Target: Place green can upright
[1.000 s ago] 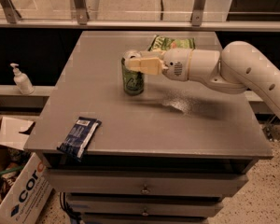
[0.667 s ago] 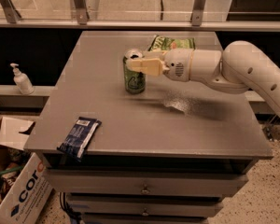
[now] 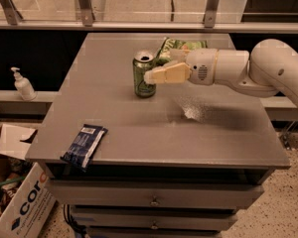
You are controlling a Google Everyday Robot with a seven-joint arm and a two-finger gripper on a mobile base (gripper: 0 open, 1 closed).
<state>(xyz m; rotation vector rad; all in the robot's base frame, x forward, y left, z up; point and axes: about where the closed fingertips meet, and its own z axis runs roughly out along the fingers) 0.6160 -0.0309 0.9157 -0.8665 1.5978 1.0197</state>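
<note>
The green can (image 3: 143, 78) stands upright on the grey table (image 3: 114, 113), left of the middle and toward the back, its silver pull-tab end facing up. My gripper (image 3: 158, 69) reaches in from the right at can height. Its near beige finger (image 3: 166, 75) overlaps the can's right side, and the jaws stand apart, no longer around the can's top. The white arm (image 3: 268, 71) stretches off to the right edge.
A green crinkly snack bag (image 3: 181, 46) lies behind the gripper. A dark blue packet (image 3: 84, 144) lies at the table's front left edge. A pump bottle (image 3: 22, 83) stands on a ledge to the left, a cardboard box (image 3: 15, 202) on the floor below. Drawers (image 3: 154, 200) sit under the table.
The gripper's fingertip, which covered the can's top, has drawn back to the right and a little lower. The can stays upright in the same place.
</note>
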